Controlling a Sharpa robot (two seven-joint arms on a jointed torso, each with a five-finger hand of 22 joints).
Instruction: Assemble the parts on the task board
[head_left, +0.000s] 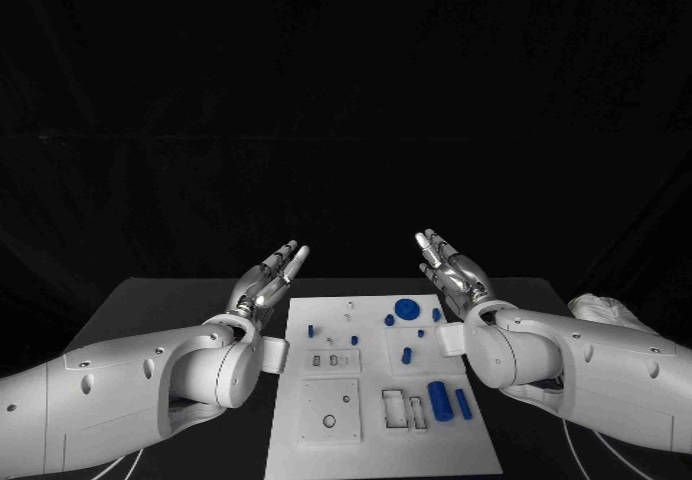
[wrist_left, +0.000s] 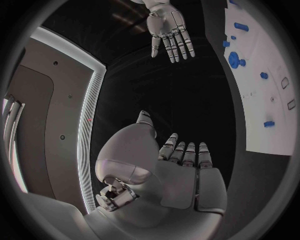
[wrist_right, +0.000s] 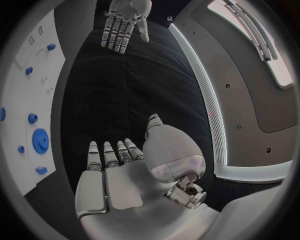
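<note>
Fingers straight, apart: left hand (head_left: 271, 277), right hand (head_left: 451, 268) empty above task board (head_left: 325, 455).

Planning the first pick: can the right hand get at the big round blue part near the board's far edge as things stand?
Probably yes. The right hand is open and holds nothing, raised beside the task board, and the round blue part lies uncovered on its side with nothing between them.

Head camera above task board (head_left: 382, 390); wrist cameras behind opposing palms, board shared.
</note>
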